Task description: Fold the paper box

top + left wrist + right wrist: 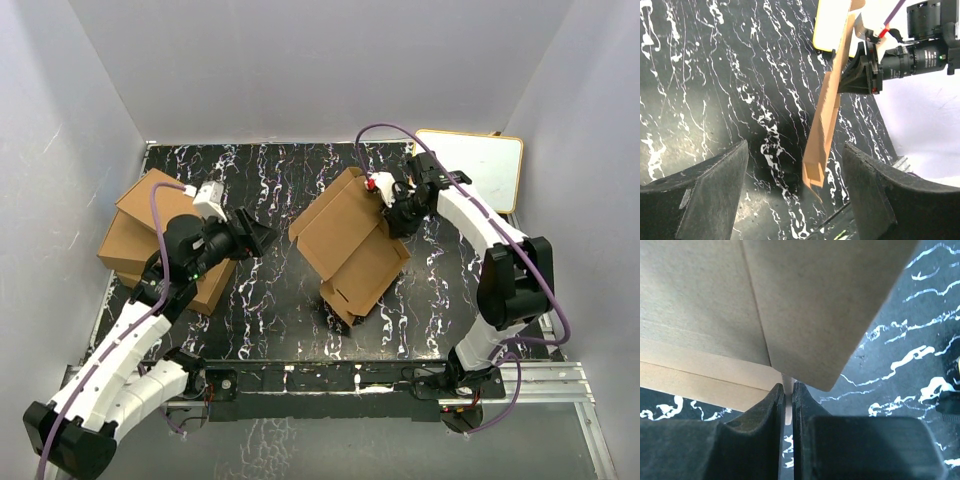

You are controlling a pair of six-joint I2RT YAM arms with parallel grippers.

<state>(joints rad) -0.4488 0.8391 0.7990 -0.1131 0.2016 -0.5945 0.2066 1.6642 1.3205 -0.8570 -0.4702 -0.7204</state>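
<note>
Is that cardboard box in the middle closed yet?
Open. The paper box has its lid raised, edge pinched between the right fingers.

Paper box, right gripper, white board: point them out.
paper box [365,272]: top view, near open panel.
right gripper [788,396]: right wrist view, between fingertips pinching the box edge.
white board [480,165]: top view, white face.

No legible text, number or brand in any view: the paper box shows plain brown faces, the white board an unmarked surface. Pale marks on the camera lens (left wrist view) are too small to read.
</note>
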